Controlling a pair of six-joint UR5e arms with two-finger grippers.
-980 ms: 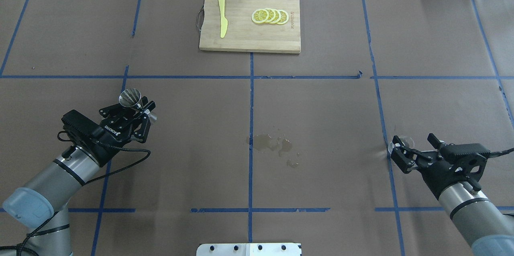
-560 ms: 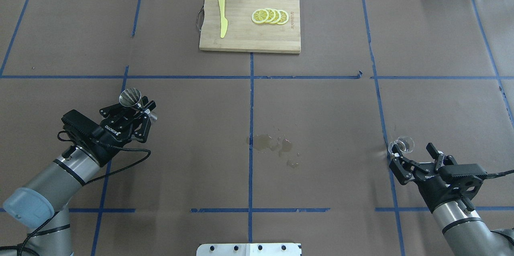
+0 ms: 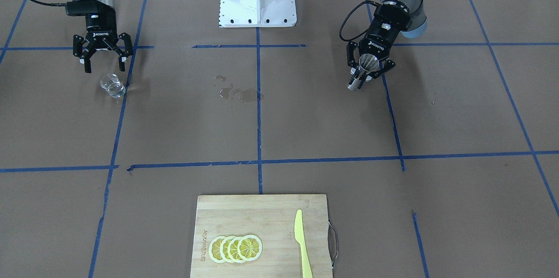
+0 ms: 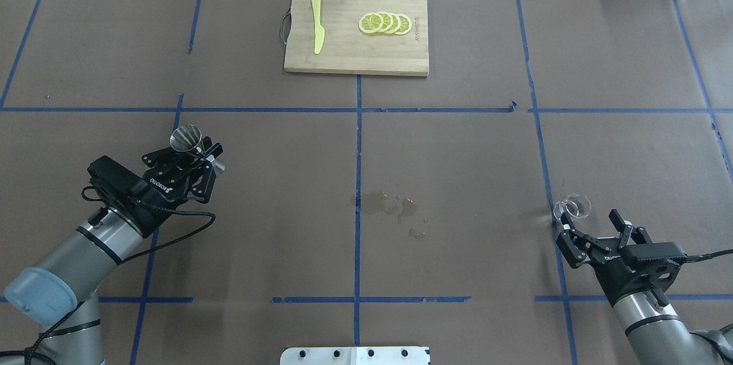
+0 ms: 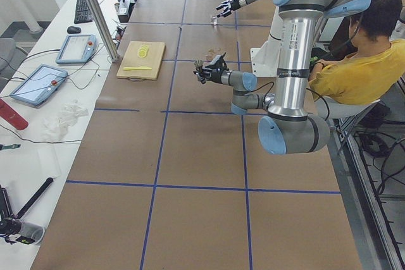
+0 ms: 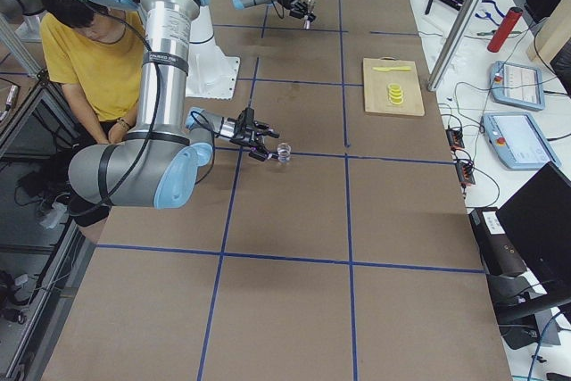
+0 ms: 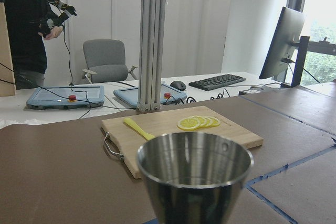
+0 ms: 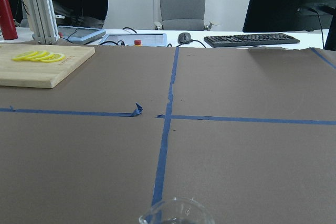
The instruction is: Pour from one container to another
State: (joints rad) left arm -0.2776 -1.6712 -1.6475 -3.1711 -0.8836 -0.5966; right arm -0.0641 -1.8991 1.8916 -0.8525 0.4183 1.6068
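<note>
Here, shiny hourglass jigger (image 4: 186,138), clear cup (image 4: 574,206).

One glass cup (image 4: 574,205), one steel jigger (image 4: 186,138), one cutting board (image 4: 355,55), one yellow knife (image 4: 316,24), four lemon slices (image 4: 371,23).

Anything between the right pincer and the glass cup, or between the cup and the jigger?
Nothing visible. The right pincer is open just short of the glass cup, bare table between. From cup to jigger, held by the left pincer, only a flat wet patch lies there.
</note>
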